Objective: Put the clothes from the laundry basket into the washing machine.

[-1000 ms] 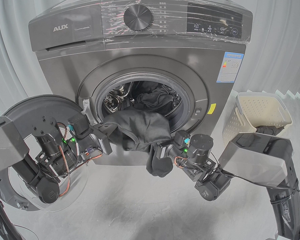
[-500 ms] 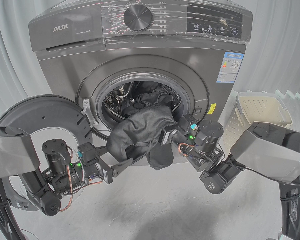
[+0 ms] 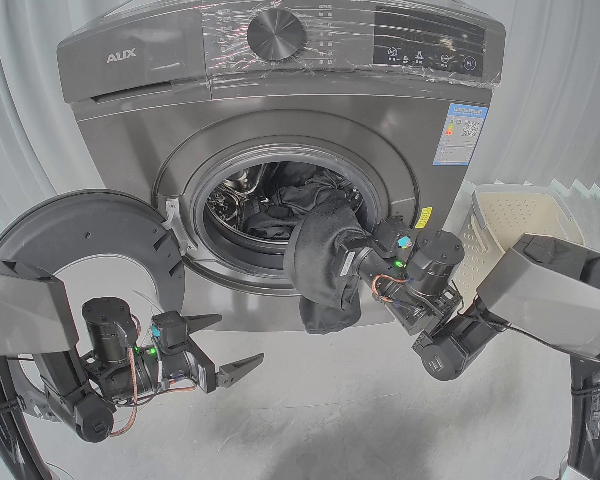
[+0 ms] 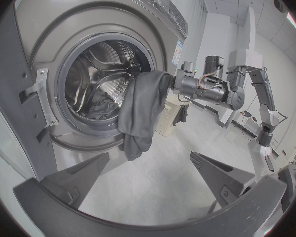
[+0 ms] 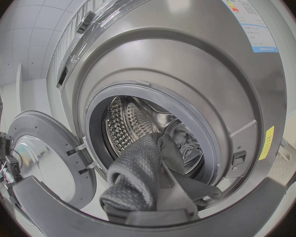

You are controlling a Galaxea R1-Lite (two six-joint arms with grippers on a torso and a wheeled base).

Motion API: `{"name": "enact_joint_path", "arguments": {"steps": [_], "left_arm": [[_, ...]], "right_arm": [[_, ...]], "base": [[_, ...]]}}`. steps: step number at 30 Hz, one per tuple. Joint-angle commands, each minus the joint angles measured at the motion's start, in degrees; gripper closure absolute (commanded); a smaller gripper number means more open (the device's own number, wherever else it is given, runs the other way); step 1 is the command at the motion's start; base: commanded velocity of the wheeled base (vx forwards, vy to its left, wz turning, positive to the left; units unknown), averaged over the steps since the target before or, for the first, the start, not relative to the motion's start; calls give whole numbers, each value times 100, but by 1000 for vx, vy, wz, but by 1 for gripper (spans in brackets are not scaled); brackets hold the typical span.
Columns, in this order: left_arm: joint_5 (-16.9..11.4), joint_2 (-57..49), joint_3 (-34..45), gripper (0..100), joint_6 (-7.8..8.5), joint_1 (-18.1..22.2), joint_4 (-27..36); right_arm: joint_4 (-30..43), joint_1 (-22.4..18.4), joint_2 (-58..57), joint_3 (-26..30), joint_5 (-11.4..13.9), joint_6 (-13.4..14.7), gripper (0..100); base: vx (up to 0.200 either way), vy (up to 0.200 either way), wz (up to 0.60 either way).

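I count one washing machine [image 3: 147,135], door [image 3: 93,228] swung open, and one laundry basket [image 3: 520,218] at its right side. My right gripper [image 3: 345,261] clamps one dark garment [image 3: 323,255] at the machine's mouth, tail hanging outside. More dark clothes [image 3: 293,201] lie in the drum. My left gripper [image 3: 240,336] hangs low at the machine's left, jaws spread, empty.

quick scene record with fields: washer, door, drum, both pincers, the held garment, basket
washing machine: door swung open on the robot's left
drum: dark clothes inside
left pincer: open, empty, low in front of the door
right pincer: shut on dark garment at the drum mouth
dark garment: hangs at the opening's lower right, lower end outside the machine
laundry basket: on the floor, right of the machine; dark cloth over its rim
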Motion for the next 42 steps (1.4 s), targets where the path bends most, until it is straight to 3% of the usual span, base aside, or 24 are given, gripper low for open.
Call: {"name": "enact_joint_path", "arguments": {"steps": [1,4,9,13,18,27,42], "left_arm": [[7,44,-218,0,-51,33,-3],[16,88,-640,0,-86,86,-3],[69,264,-1203,0,-279,59,-3],[271,501,-1589,0,-306,42,-3],[289,624,-1783,0,-385,-28,-3],[218,888,-2047,0,-367,-283,-3],[315,1494,-2838,0,-394,-275,-3]], "right_arm": [[-4,118,-166,94,1,2,100],[-4,311,-298,270,1,2,100],[-30,610,-429,542,1,11,100],[-30,829,-517,595,1,11,100],[-13,1023,-535,586,1,11,100],[-39,1243,-544,604,-8,64,100],[-65,1418,-623,806,-104,160,100]], "base": [[0,0,0],[0,0,0],[0,0,0],[0,0,0],[0,0,0],[0,0,0],[0,0,0]]}}
